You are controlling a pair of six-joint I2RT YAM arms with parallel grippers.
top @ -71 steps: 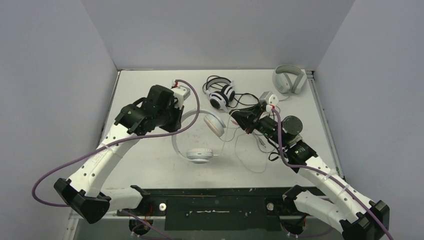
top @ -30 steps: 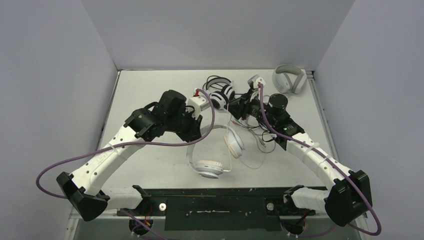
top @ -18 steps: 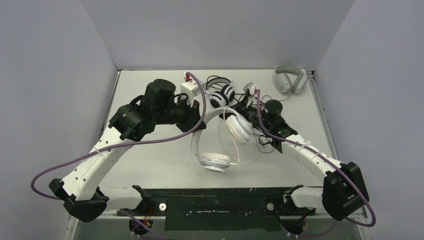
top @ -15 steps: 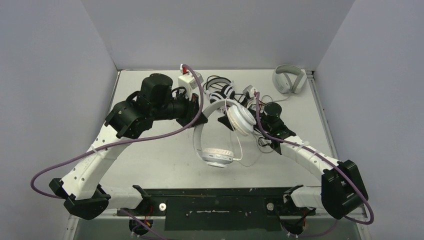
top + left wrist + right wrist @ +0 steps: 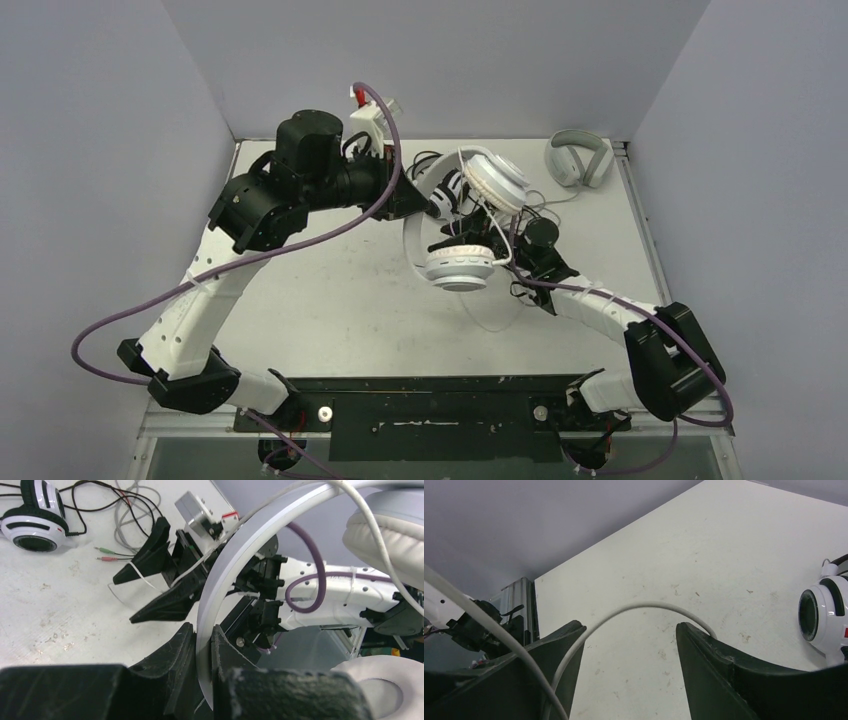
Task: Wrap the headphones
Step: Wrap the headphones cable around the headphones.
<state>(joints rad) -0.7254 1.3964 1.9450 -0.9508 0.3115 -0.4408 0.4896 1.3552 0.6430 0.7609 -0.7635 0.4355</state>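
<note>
The small white headphones (image 5: 497, 180) hang in the air over the back of the table. My left gripper (image 5: 202, 630) is shut on their headband (image 5: 225, 570); it shows in the top view too, left gripper (image 5: 418, 207). One ear cup (image 5: 460, 268) dangles below it. My right gripper (image 5: 629, 630) is open just under the set. The thin white cable (image 5: 649, 605) arcs loosely across its spread fingertips, unpinched. A cable loop (image 5: 492, 322) droops toward the table. The black-and-white headset (image 5: 35, 525) lies on the table behind, partly hidden in the top view.
A light grey over-ear pair (image 5: 578, 160) lies at the back right corner. Black cable and two small plugs (image 5: 102, 555) sprawl on the table (image 5: 330, 300) beside the black-and-white headset. Grey walls enclose the left, back and right sides.
My left arm has lifted the white headphones up and toward the back. The right gripper has opened, letting the cable go slack, and its arm has reached left under the set.
</note>
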